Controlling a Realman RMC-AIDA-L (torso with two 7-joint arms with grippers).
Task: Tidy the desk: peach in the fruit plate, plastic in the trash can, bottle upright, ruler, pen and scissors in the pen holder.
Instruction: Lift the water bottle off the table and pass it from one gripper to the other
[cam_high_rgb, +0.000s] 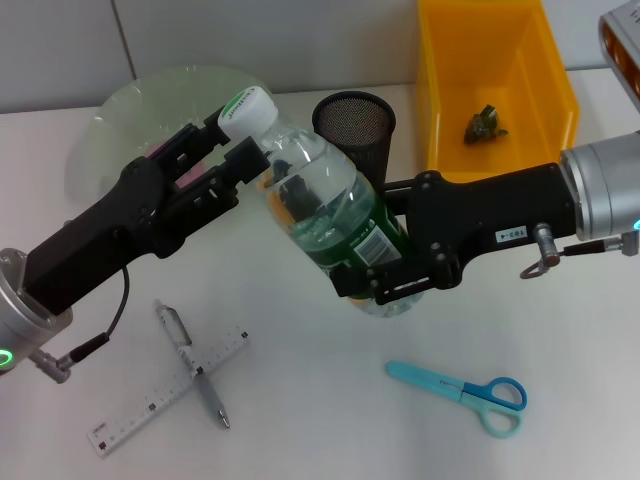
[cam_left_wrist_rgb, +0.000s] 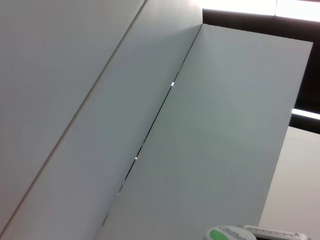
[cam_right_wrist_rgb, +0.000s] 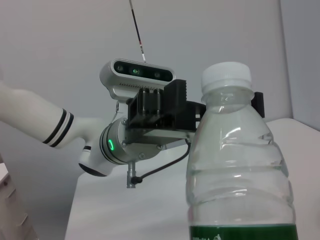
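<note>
The clear plastic water bottle with a green label and white cap (cam_high_rgb: 325, 215) was held off the white desk (cam_high_rgb: 300, 420) in the head view, tilted, its long axis running from the cap, up near the left gripper (cam_high_rgb: 235, 160), down to its base in the right gripper (cam_high_rgb: 390, 285). The right fingers were closed around the lower body. The left fingers sat open either side of the neck, just beside it; whether they touched it could not be told. To stand it well, the right wrist would probably need to rotate until the cap pointed straight up before lowering.

The left wrist view showed only the white cap (cam_left_wrist_rgb: 227, 233) at its edge, no fingers.

In the right wrist view the bottle (cam_right_wrist_rgb: 240, 175) appeared upright, cap (cam_right_wrist_rgb: 226, 80) toward the left gripper (cam_right_wrist_rgb: 165, 112) behind it.
</note>
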